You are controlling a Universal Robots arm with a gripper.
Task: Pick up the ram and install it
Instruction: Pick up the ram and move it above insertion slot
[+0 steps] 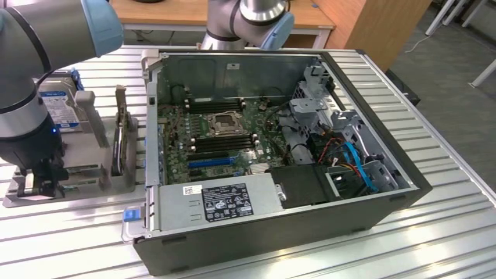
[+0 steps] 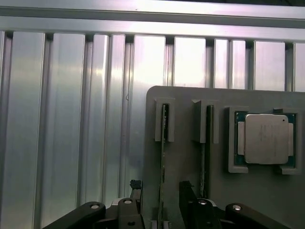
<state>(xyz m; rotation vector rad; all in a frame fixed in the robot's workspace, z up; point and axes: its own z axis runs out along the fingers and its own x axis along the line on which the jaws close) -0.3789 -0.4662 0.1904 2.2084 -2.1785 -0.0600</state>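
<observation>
Wrist view: tool (image 2: 161,187) spread, low over a gray holder (image 2: 183,157), one finger on each side of the ram (image 2: 163,157), gap visible on both sides, nothing pinched. Ram standing on edge in its slot in the holder. Second stick (image 2: 208,143) in the next slot, just beside; CPU (image 2: 266,138) in a pocket past that. Holder lying on the ribbed bench (image 2: 62,124). Exterior view: tool (image 1: 43,180) down at the holder, on the exterior view's left of the open case (image 1: 310,226), motherboard (image 1: 225,139) inside.
</observation>
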